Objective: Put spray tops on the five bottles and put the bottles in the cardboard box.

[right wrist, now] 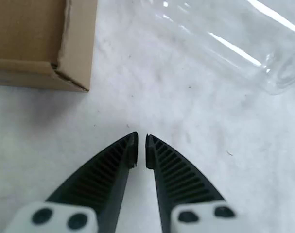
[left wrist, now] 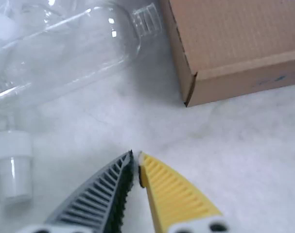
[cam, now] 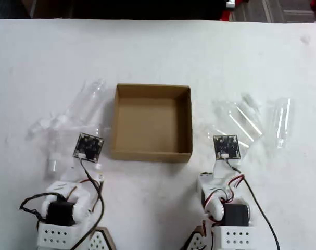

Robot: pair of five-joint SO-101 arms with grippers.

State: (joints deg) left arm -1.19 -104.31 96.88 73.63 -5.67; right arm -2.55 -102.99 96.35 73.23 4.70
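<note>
The cardboard box (cam: 152, 125) is plain brown card, matt all over. All the bottles (left wrist: 64, 43) are clear glossy plastic, super shiny. The table (cam: 158, 52) looks white, matt, a bit grainy. Both the left gripper (left wrist: 135, 162) and right gripper (right wrist: 141, 145) are ribbed matt plastic.

Both of the 2 arms sit tucked low: left arm (cam: 61, 211), right arm (cam: 228, 208). The left gripper (left wrist: 136, 161) has its jaws pressed together, empty; the right gripper (right wrist: 141, 144) likewise, tips almost touching.

The open box (cam: 152, 155) sits empty mid-table. Clear bottles (cam: 89, 97) lie flat on both sides of it; a white top (left wrist: 12, 167) lies beside the left ones.
</note>
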